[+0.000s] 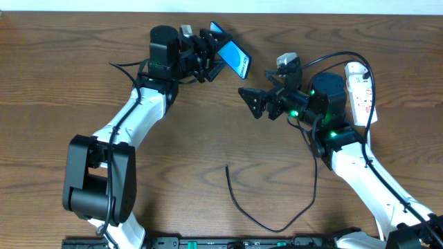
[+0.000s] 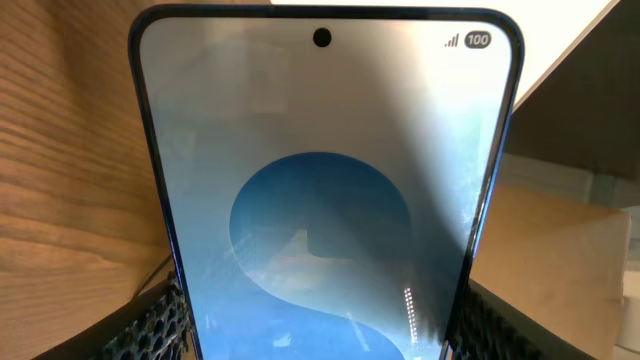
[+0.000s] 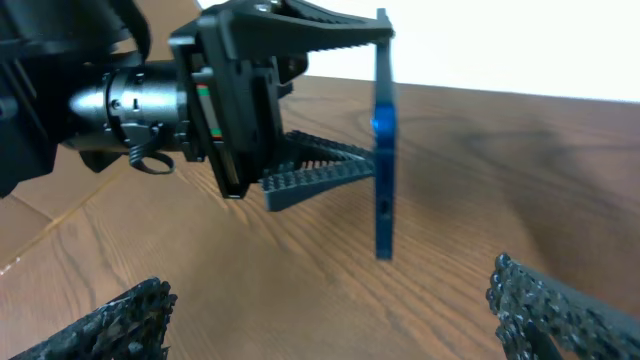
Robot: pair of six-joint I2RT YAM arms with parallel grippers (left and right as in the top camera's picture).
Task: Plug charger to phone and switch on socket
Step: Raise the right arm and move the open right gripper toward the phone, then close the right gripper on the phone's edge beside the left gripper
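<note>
Overhead: left gripper [image 1: 216, 61] clamped across phone [image 1: 234, 58] edges, phone held above table [image 1: 83, 83], screen tilted up. Phone rigid, glass-smooth, likely slippery, fragile. Right gripper [image 1: 251, 102] spread, empty, near phone. Limp charger [image 1: 229, 176] lay on table; best pinched just behind connector tip.

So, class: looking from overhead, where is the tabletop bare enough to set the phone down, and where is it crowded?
Bare wood lies between the left arm, the right gripper and the charger cable. Crowded: around the socket, beside the right arm.
</note>
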